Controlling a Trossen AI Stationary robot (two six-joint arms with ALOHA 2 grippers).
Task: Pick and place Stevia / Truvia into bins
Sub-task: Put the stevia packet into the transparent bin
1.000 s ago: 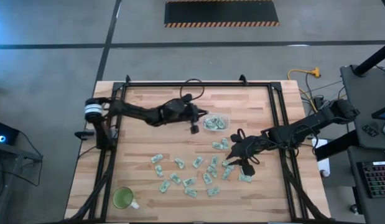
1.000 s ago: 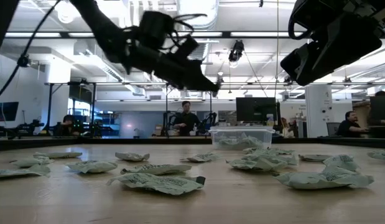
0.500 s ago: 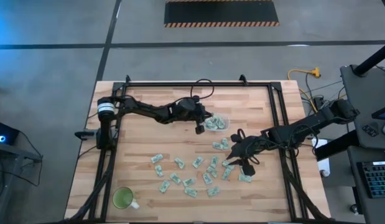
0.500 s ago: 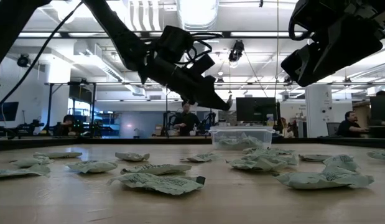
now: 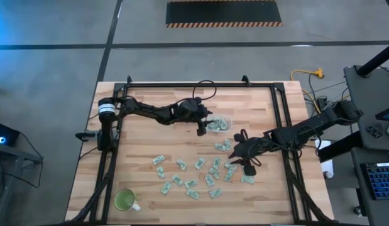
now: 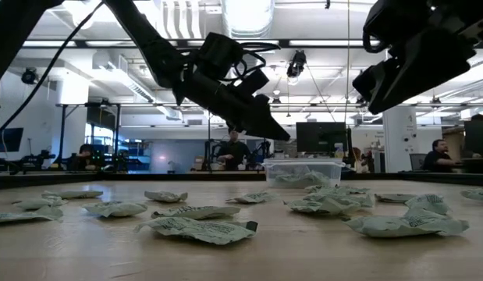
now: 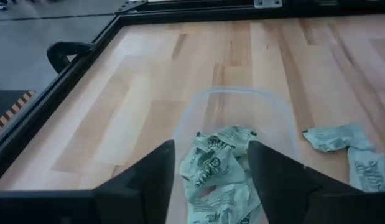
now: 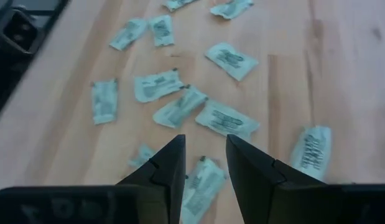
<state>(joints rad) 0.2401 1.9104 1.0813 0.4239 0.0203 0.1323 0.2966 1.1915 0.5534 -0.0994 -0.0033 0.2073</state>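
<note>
Barely begun — only a few sachets [image 7: 218, 163] in the clear tub [image 5: 219, 123] near the desk's far edge. Left gripper [image 5: 203, 123] above it, fingers parted, empty. Right gripper [image 8: 203, 163] spread — poised above loose sachets [image 5: 191, 177] mid-desk.

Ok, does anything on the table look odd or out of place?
Only the green cup with a handle, alone at a table corner, far from the scattered pale green paper sachets and clear plastic tub. Nothing looks spilled or damaged.
</note>
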